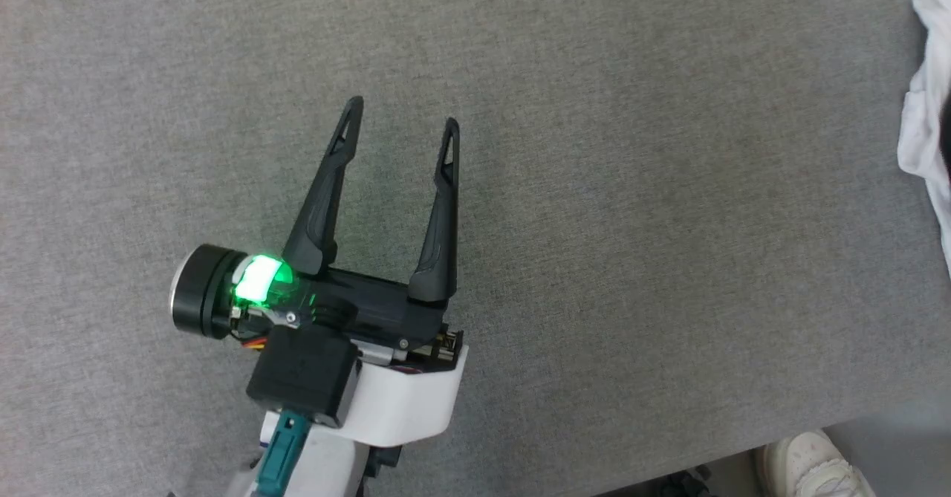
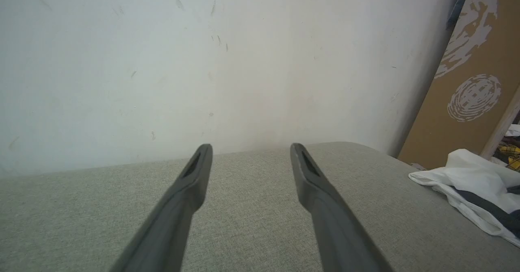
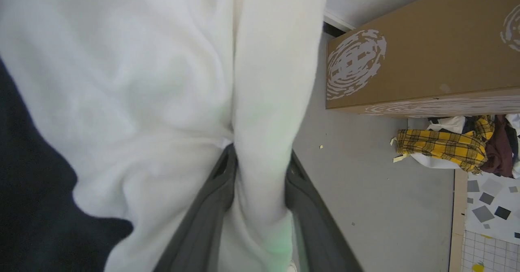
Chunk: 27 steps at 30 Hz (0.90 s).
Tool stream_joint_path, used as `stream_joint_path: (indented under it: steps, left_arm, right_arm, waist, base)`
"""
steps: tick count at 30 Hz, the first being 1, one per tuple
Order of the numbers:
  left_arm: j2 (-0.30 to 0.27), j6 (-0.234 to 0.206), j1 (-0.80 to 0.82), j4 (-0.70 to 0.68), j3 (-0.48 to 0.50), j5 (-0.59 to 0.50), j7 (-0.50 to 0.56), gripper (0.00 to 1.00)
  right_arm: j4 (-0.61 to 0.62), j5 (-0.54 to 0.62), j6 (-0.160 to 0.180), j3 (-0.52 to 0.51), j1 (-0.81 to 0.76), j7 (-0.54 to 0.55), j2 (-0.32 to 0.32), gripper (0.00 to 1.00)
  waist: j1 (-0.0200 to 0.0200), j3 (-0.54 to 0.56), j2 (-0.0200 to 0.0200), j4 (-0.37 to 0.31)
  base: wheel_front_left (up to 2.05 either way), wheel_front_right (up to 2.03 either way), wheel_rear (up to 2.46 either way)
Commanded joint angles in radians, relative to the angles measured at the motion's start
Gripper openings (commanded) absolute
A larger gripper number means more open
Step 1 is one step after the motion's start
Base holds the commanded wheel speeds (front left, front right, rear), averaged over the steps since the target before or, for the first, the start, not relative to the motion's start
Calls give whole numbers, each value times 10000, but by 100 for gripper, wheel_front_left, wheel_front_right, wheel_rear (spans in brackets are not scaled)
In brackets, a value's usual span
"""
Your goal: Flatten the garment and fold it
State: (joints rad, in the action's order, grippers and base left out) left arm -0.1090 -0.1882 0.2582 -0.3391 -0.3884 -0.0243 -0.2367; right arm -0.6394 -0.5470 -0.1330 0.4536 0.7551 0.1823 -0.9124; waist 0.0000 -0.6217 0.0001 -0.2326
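- While the left gripper (image 1: 403, 111) hovers with its 2 fingers spread over the grey cloth-covered surface (image 1: 594, 185), the garment (image 1: 921, 133) lies bunched at the surface's right side.
- The right gripper (image 3: 261, 154) opens around a white fold of it.
- A scuffed white wall (image 2: 203, 60) backs the surface; a cardboard box (image 3: 426, 60) and yellow plaid cloth (image 3: 438, 146) are on the grey floor (image 3: 365, 182).

Cardboard box (image 3: 422, 60), yellow plaid cloth (image 3: 443, 146)
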Motion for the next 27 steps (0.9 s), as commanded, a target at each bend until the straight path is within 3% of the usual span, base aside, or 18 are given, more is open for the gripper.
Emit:
stream_joint_path:
  steps: [1,13,20,27]
  left_arm:
    - [-23,-93,167,33,17,-23,-12,100]
    - [64,-218,-278,386,121,591,-174,100]
    - [26,-196,-929,489,408,1190,-235,100]
    - [-21,-121,-1683,588,768,1697,-247,100]
  right_arm:
    - [-192,-96,23,118,140,-102,51,98]
    - [-606,-918,23,234,256,-901,95,100]
    - [355,-1473,23,-697,-579,-1926,800,100]
    - [2316,-895,23,-2708,-2571,-3105,2100,100]
  waist:
    - [0,141,-1,3]
    - [0,1490,-1,313]
    - [0,2692,-1,590]
    - [0,3854,-1,863]
  base:
    - [0,0,0]
    - [0,0,0]
    - [0,0,0]
    - [0,0,0]
